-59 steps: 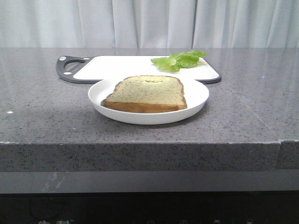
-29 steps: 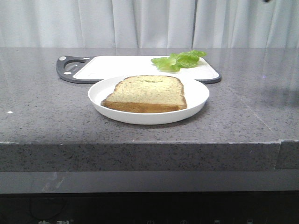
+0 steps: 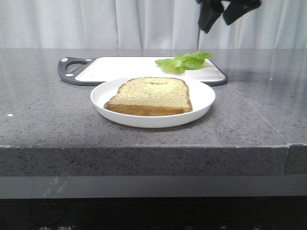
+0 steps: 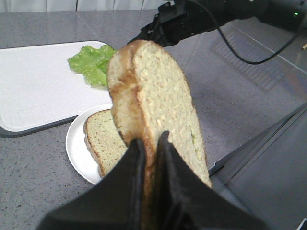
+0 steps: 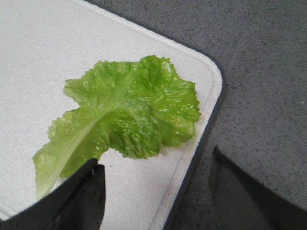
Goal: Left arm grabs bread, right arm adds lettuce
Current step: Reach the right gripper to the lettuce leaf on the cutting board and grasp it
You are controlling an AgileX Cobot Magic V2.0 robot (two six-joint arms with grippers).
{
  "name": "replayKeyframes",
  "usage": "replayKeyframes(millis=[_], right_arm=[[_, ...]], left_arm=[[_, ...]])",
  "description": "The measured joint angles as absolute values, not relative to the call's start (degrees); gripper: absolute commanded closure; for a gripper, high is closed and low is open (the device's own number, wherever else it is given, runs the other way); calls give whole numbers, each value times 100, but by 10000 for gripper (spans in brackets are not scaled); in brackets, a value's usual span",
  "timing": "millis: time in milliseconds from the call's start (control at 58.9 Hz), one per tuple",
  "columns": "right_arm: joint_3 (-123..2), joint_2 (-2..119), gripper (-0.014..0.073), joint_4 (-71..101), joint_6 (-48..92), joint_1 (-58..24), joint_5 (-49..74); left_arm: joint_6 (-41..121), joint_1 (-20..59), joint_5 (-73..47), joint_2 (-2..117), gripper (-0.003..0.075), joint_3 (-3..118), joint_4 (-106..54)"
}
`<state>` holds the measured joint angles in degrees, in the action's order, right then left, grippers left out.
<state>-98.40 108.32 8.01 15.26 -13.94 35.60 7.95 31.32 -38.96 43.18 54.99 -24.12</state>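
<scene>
Change noted: the right gripper [image 3: 221,13] has entered the top of the front view above the far right end of the cutting board [image 3: 120,68]; half a second before, only a dark sliver showed at the upper right corner, and a second before, nothing. Plate [image 3: 201,103], slice on it and lettuce [image 3: 184,62] are unchanged in position.

Bread [image 4: 158,105]: a thick slice, golden-brown crust, pale yellow face with dark specks. It stands on edge in the air, held up over the desk [image 4: 230,96], and is seen in the left wrist view only. A second slice [image 3: 151,96] lies flat on the white plate.

Lettuce: one ruffled bright green leaf, lying flat on the white cutting board near its right corner — pale midrib visible in the right wrist view, leaf untouched by either finger.

Left gripper [image 4: 151,148]: its two black fingers are pressed onto the lower edge of the bread, one on each face, pinching it.

Right gripper: fingers spread wide — in its wrist view one finger [image 5: 76,201] sits over the board beside the leaf's stem end, the other over the grey desk beyond the board's edge. It hangs above the lettuce, apart from it.
</scene>
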Motion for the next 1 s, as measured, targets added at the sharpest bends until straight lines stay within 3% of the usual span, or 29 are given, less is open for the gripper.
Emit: replayKeyframes(millis=[255, 679, 730, 1002], right_arm=[[-11066, 11912, 106, 792, 2007, -1552, 4089], [-11282, 12350, 130, 405, 2132, -1593, 4198], [-11292, 12350, 174, 395, 2132, -1593, 4232], [-11303, 12350, 623, 350, 2132, -1593, 4357]], left_arm=[[795, 3132, -3840, 4318, 741, 5499, -2412], [795, 3132, -3799, 4318, 741, 5499, -2412], [795, 3132, -3786, 4318, 741, 5499, -2412], [795, 3132, -3677, 4318, 741, 5499, -2412]])
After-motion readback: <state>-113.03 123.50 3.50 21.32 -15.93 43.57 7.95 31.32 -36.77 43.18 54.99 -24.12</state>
